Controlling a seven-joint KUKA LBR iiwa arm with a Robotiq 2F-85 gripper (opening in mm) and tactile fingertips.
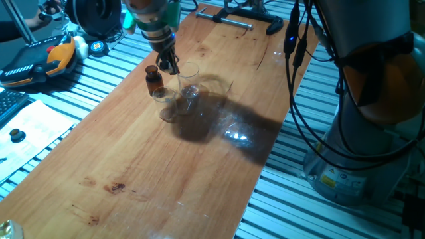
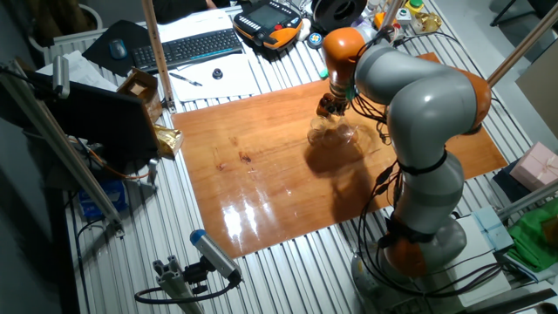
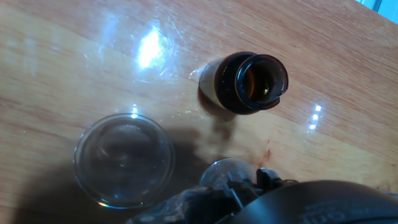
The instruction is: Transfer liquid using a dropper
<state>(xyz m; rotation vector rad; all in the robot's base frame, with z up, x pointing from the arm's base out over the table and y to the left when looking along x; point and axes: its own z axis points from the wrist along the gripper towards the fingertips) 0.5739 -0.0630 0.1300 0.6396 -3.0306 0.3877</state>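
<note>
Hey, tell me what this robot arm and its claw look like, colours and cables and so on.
The arm is built of rounded, glossy grey segments with orange bands at the joints. Black cables hang beside it. Near the wrist sits a green part. The claw is small, dark and two-fingered.

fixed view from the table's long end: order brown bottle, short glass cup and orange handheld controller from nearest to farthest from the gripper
1. Brown bottle, just left of the gripper.
2. Short glass cup, below the bottle, toward the camera.
3. Orange handheld controller, far left, off the wooden board.
</note>
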